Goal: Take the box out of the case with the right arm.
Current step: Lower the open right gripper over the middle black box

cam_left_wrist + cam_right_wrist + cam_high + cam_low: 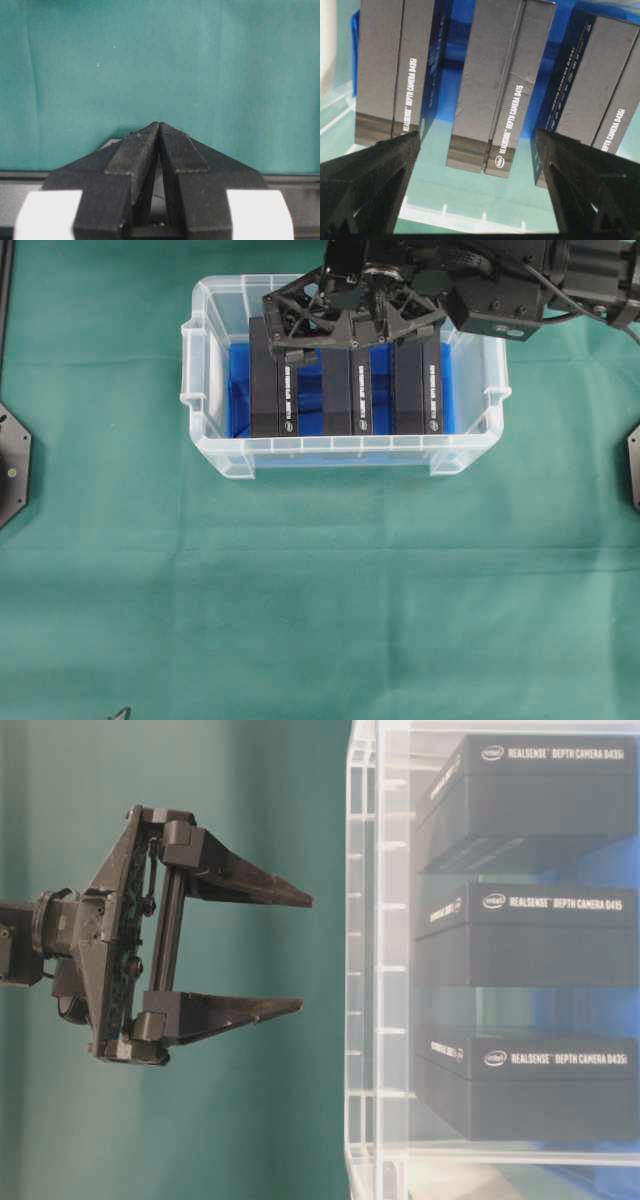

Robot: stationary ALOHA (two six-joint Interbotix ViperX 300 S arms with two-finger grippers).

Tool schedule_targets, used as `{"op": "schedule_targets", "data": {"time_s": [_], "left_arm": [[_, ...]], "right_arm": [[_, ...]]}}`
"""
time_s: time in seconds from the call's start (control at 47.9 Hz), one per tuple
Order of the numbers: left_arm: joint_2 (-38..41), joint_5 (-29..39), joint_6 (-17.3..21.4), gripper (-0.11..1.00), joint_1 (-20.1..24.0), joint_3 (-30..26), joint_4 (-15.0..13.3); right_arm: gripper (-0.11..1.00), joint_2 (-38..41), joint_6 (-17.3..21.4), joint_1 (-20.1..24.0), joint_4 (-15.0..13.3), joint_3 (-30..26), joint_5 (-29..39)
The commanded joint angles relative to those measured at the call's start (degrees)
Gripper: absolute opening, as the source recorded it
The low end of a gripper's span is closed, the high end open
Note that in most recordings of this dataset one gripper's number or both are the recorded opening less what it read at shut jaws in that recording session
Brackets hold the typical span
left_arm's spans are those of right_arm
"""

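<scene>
Overhead: right gripper (352,335) hangs jaws wide over the far side of the case (470,455) with three black boxes (348,390) on the green counter (320,590); right wrist: middle box between the jaws; left wrist: left gripper (159,126) jaws closed.

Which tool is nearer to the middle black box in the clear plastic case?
The right tool: it hangs open directly above the middle black box in the clear plastic case. The left tool, shut, faces only green cloth, no case in view.
</scene>
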Motion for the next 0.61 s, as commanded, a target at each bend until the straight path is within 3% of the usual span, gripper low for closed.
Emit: {"op": "schedule_targets", "data": {"time_s": [0.0,0.585], "left_arm": [[0.2,-0.2,0.1,0.02,-0.1,-1.5,0.2],[0.2,-0.2,0.1,0.02,-0.2,-1.4,0.2]], "right_arm": [[0.93,-1.2,-0.1,0.1,-0.1,-1.4,0.2],[0.93,-1.2,0.0,0.2,-0.7,-0.6,-0.2]]}}
